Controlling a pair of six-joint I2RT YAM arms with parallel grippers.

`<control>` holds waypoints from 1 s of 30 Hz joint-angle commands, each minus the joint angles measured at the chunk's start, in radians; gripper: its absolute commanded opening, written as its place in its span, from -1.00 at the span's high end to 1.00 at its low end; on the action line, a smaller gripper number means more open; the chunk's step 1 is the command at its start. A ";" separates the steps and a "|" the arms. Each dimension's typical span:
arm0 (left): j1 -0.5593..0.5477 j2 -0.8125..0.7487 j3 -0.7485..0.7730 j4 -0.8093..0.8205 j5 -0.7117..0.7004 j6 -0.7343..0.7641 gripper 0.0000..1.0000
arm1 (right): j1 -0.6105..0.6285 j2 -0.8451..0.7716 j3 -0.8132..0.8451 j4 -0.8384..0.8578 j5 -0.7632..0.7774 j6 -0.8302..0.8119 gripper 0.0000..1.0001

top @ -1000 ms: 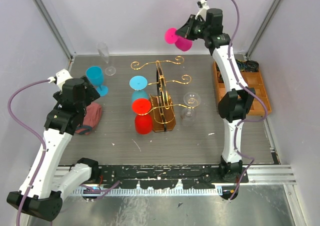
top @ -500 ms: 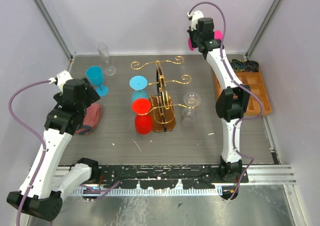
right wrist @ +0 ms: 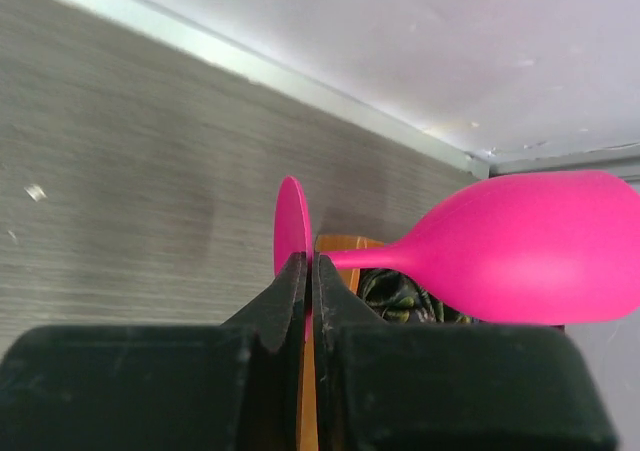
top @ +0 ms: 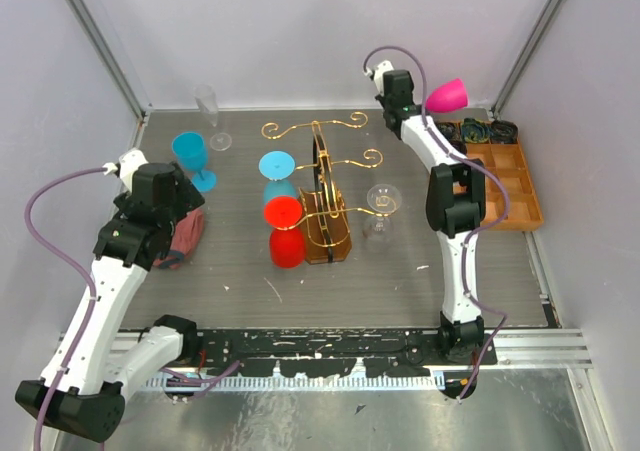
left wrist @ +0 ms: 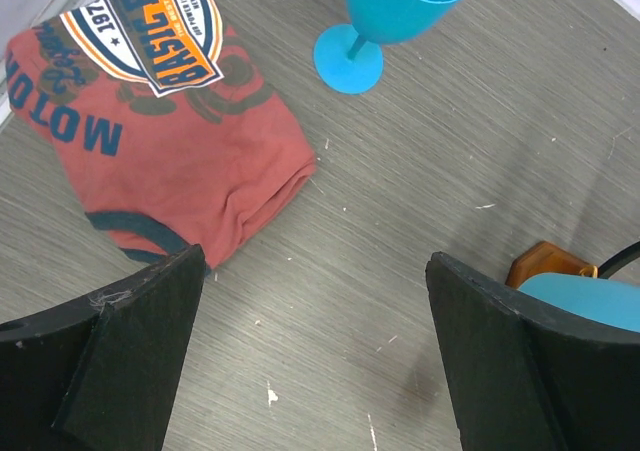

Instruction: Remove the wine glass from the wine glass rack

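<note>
Left wrist: BASKET-print tee (left wrist: 190, 171); R jaws hold glass (right wrist: 520, 246)

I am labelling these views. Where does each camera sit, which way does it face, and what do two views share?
Top external: above and behind the robot, looking down on the table; the left arm, right arm and gold rack show.
Left wrist: faces down at a red shirt and blue glass; the open left gripper frames them.
Right wrist: faces the back wall; the right gripper pinches the pink glass by its foot.
Shared: the pink glass shows in top external too.
</note>
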State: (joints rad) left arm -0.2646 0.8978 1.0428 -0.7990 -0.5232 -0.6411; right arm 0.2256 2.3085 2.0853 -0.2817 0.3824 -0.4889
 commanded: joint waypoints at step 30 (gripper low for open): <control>0.000 0.012 -0.001 0.086 0.040 -0.019 -0.96 | -0.009 0.193 -0.179 0.531 0.196 -0.368 0.98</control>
State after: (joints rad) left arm -0.2646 0.9089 1.0420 -0.7662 -0.4973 -0.6556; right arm 0.2226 2.4744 1.8774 0.1913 0.5571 -0.8371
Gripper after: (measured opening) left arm 0.982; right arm 0.078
